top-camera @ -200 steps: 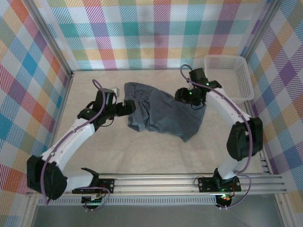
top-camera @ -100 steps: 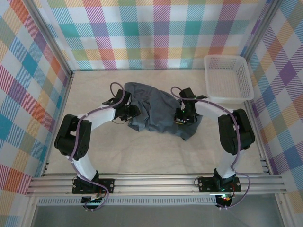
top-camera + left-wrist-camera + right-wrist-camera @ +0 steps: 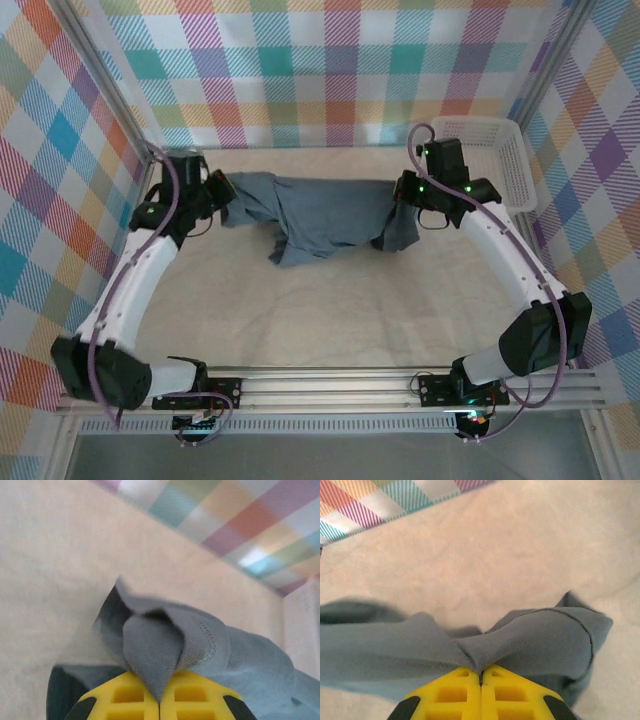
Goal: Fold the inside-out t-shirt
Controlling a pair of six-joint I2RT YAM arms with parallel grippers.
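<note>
Jaws of left gripper (image 3: 159, 702) and right gripper (image 3: 481, 675) pinched tight on grey t-shirt (image 3: 320, 215), stretched between them over far part of table (image 3: 330, 320). Best: pull evenly, lay shirt flat, then fold.

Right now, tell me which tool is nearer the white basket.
The right tool, shut on the t-shirt beside the basket; the left tool grips the opposite end, far from it.

Slate-grey t-shirt (image 3: 320, 215), stretched, sagging
</note>
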